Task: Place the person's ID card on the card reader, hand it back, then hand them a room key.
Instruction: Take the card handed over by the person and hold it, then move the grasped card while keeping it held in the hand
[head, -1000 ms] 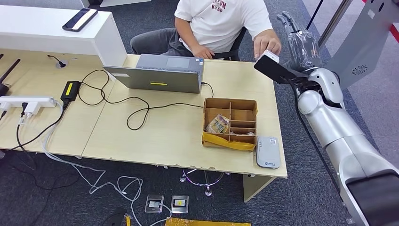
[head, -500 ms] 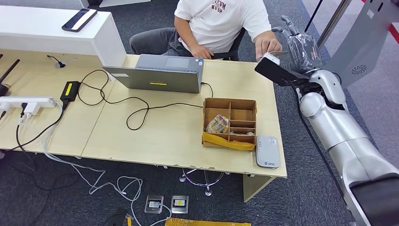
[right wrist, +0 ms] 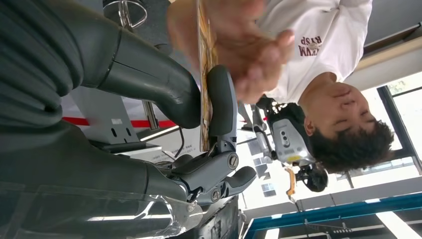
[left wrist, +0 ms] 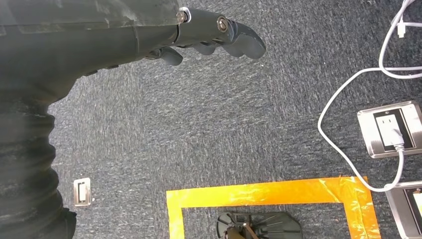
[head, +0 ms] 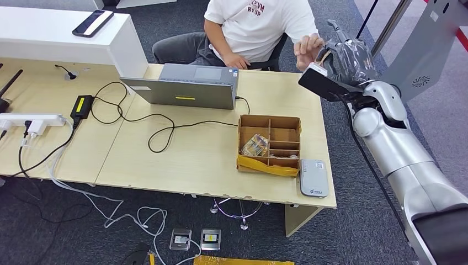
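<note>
The right hand (right wrist: pixel 199 94) pinches the thin, stiff, probably slippery ID card (right wrist: pixel 203 55) by its edge as the person's hand (head: pixel 307 45) lets go.

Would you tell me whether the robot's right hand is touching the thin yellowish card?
Touching: the right wrist view shows the card pinched between the right hand's thumb and a finger.

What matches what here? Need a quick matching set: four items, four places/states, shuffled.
Items:
1. card
2. card reader
3. cardboard organizer
4. left hand

Places/states:
A. on the desk by its front right corner
B. hanging over grey carpet, holding nothing
C. on the desk between the laptop and the reader
D. pinched by the right hand, with the person's hand on it too

Pairs: 1-D, 2-A, 3-C, 4-B
</note>
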Action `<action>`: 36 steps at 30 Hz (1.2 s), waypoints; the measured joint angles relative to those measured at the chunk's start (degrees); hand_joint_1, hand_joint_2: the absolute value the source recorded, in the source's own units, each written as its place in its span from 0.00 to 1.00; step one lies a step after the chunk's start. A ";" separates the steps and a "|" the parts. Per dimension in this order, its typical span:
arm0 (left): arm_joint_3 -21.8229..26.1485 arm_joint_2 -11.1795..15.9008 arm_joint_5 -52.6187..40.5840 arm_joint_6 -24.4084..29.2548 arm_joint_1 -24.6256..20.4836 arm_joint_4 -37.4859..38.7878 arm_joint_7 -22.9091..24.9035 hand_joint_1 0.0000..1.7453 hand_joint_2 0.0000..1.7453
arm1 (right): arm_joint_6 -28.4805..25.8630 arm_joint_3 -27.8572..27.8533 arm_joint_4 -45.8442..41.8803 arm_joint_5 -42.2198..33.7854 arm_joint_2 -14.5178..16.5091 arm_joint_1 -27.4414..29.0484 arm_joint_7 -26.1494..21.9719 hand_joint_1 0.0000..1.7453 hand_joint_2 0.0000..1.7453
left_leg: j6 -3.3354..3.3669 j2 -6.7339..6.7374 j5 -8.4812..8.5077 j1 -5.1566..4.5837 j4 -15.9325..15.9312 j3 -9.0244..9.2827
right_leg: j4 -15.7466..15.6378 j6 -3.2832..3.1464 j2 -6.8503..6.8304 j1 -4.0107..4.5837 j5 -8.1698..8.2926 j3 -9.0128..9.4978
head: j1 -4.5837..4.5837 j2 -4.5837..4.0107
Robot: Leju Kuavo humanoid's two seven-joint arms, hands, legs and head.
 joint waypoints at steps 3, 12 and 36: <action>-0.01 0.00 -0.07 -0.04 -0.04 0.00 0.02 0.00 1.00 | -0.02 0.00 -0.03 0.08 -0.04 0.01 0.01 1.00 1.00 | 0.00 0.00 0.00 0.00 0.00 0.00 | 0.00 0.00 0.00 0.00 0.00 0.00 | 0.00 0.01; -0.01 0.00 -0.34 -0.04 -0.33 0.00 0.20 0.00 1.00 | -0.08 0.00 -0.06 -0.51 -0.35 0.56 -0.07 1.00 1.00 | 0.00 0.01 0.00 0.00 0.00 0.00 | 0.00 0.00 0.02 0.00 0.00 -0.01 | 0.00 0.01; 0.02 -0.37 4.01 1.93 1.10 0.00 -0.61 0.00 1.00 | 3.80 -8.80 -10.35 -10.42 -8.58 20.30 4.00 1.00 1.00 | 0.01 -0.03 -0.07 0.00 0.00 0.05 | -0.04 0.00 -0.06 0.00 -0.01 0.06 | 0.01 0.00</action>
